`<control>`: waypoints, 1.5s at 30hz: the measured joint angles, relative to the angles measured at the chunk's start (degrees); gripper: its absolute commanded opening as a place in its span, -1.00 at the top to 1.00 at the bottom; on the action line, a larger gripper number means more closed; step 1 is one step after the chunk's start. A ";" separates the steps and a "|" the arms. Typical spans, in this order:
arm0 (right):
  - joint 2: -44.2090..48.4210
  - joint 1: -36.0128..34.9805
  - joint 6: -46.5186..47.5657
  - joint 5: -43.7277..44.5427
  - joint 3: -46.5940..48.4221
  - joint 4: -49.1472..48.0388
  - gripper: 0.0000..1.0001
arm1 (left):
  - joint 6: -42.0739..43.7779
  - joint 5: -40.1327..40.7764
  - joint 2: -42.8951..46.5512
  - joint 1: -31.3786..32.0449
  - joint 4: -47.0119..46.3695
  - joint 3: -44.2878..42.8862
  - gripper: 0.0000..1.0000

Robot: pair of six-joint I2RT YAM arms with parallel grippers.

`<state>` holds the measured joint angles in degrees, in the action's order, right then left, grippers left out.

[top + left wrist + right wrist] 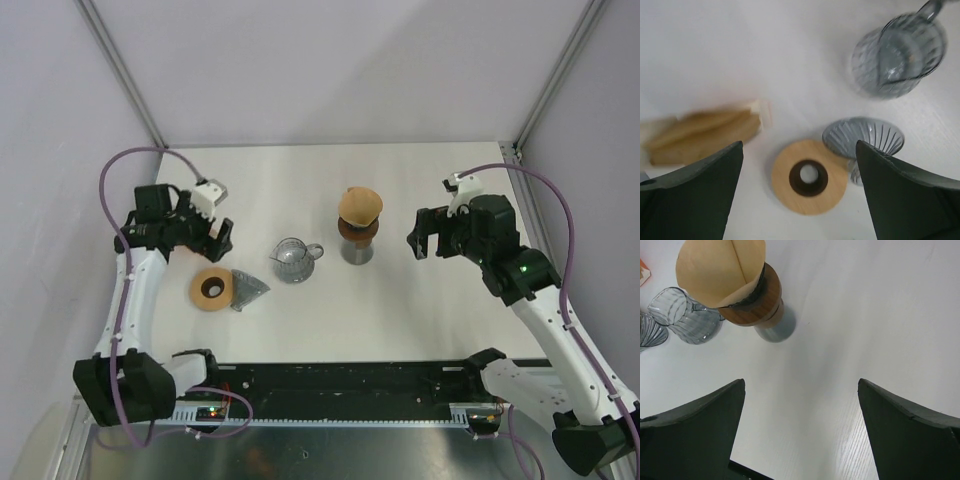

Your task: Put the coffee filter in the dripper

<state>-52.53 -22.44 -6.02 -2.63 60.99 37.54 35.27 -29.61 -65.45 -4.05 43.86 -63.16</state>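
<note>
My left gripper (223, 240) stands wide open and holds nothing; it hangs above a glass cone (863, 137) that lies on its side. My right gripper (421, 243) is wide open too, and empty. The coffee filter (359, 205) sits in the upright dripper (357, 232), between my two grippers.

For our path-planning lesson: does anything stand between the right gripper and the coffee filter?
Nothing visible does. Only bare table separates the open right gripper from the coffee filter, seated in the dripper.

Bright, even light; soft shadows; L wrist view blurry.
</note>
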 measured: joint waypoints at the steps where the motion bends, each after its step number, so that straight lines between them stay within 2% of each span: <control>1: 0.28 0.00 0.02 0.00 -0.52 -0.22 -0.99 | -0.33 0.96 -0.04 -2.12 0.22 1.46 -0.99; 5: 0.70 0.00 0.04 0.02 -1.68 -1.07 -0.99 | 0.28 3.17 -1.49 -8.50 1.36 8.02 -0.99; 10: 0.70 0.02 0.04 0.04 -2.14 -1.95 -0.99 | 1.42 7.21 -5.27 -13.31 -0.13 14.88 -0.85; 18: 1.57 0.24 0.04 0.00 -2.84 -2.75 -0.99 | 2.36 13.07 -6.27 -14.14 -7.21 20.55 -0.62; 26: 1.60 0.55 0.02 -0.04 -3.02 -3.10 -0.99 | 2.64 14.82 -12.17 -14.36 -13.35 22.71 -0.32; 30: 1.62 0.55 0.04 -0.04 -3.02 -3.13 -0.99 | 2.47 13.90 -14.71 -14.38 -14.64 23.08 0.00; 35: 1.68 0.57 0.04 -0.04 -3.02 -3.13 -0.99 | 2.25 12.17 -15.67 -14.40 -15.67 23.06 0.73; 37: 1.70 0.61 0.04 -0.04 -3.02 -3.13 -0.99 | 2.25 11.96 -15.65 -14.49 -15.67 23.08 0.92; 39: 1.70 0.70 0.04 -0.04 -3.02 -3.13 -0.99 | 2.27 11.91 -15.52 -14.53 -15.65 23.08 0.98; 45: 1.68 0.70 0.04 -0.04 -3.02 -3.13 -0.99 | 2.75 12.09 -14.05 -14.82 -14.27 23.08 1.00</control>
<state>-50.85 -21.74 -5.98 -2.68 57.98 34.41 38.02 -17.52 -79.50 -18.87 29.58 -40.07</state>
